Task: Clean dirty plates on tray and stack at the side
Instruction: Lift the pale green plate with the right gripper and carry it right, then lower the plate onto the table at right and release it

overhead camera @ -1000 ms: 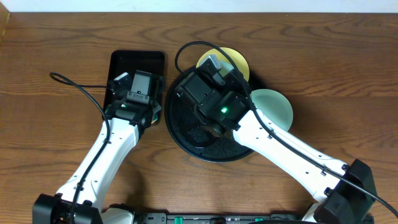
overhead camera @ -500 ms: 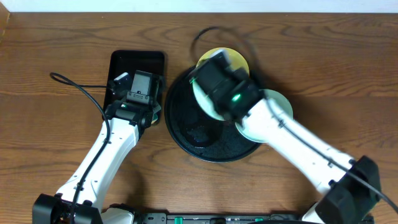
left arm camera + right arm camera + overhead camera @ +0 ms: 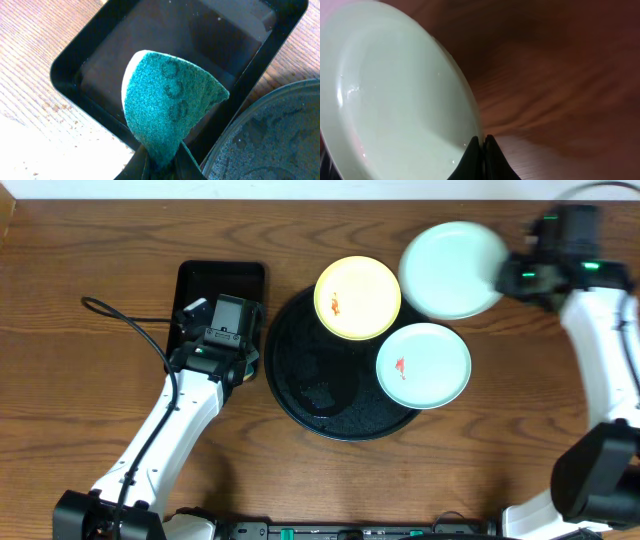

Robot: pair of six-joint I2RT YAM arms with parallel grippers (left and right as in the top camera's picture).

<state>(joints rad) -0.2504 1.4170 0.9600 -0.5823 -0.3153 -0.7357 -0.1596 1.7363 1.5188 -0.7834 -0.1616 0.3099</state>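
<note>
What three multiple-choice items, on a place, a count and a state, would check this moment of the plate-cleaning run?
1. Where is the sponge?
A. Over the rectangular tray
B. On a plate
C. On bare table

2. How many plates show a red smear?
A. One
B. Two
C. Three

3. What state are the right fingers in?
A. Open, empty
B. Shut on the rim of the plain mint plate
C. Shut on the sponge

Key:
1 A: the left wrist view shows the sponge pinched above that tray.
2 B: only the yellow plate and the lower mint plate carry smears.
3 B: the right wrist view shows them closed on its edge.
</note>
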